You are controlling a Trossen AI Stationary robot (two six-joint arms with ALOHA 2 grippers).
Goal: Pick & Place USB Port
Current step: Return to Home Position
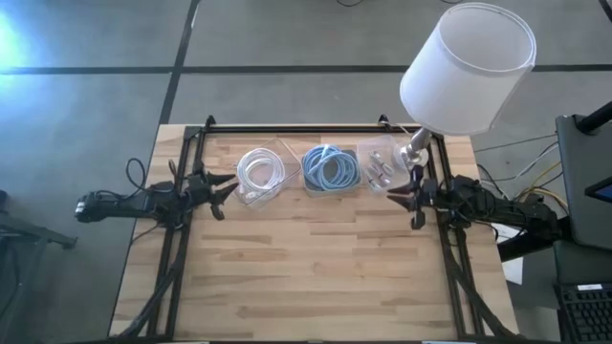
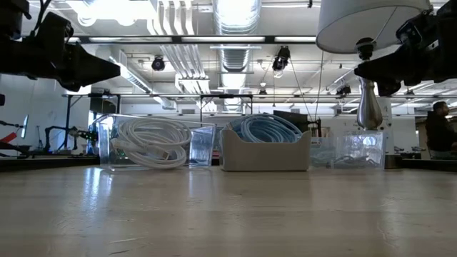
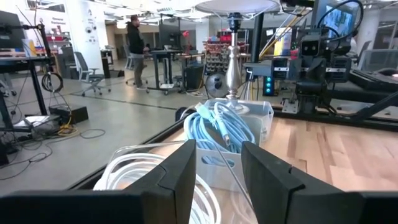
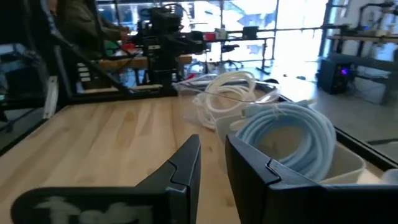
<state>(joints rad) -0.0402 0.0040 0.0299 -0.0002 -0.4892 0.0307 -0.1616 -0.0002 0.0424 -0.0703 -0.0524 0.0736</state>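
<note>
Three bins stand in a row at the table's far side. A clear bin (image 1: 258, 175) holds white cable, a pale bin (image 1: 331, 169) holds blue cable, and a clear bin (image 1: 380, 168) holds small grey pieces, the USB ports. My left gripper (image 1: 228, 191) hovers level at the table's left, beside the white-cable bin. It is open, with nothing between its fingers (image 3: 219, 155). My right gripper (image 1: 400, 195) hovers level at the table's right, by the near corner of the USB bin. Its fingers (image 4: 212, 149) stand a narrow gap apart around nothing. Both grippers are well above the tabletop in the low view.
A lamp with a white shade (image 1: 469, 67) and a metal stem (image 2: 368, 100) stands at the far right corner, close behind the USB bin. Black frame rails (image 1: 182, 239) run along the table's left, right and far edges. Bare wood (image 1: 316, 277) fills the near half.
</note>
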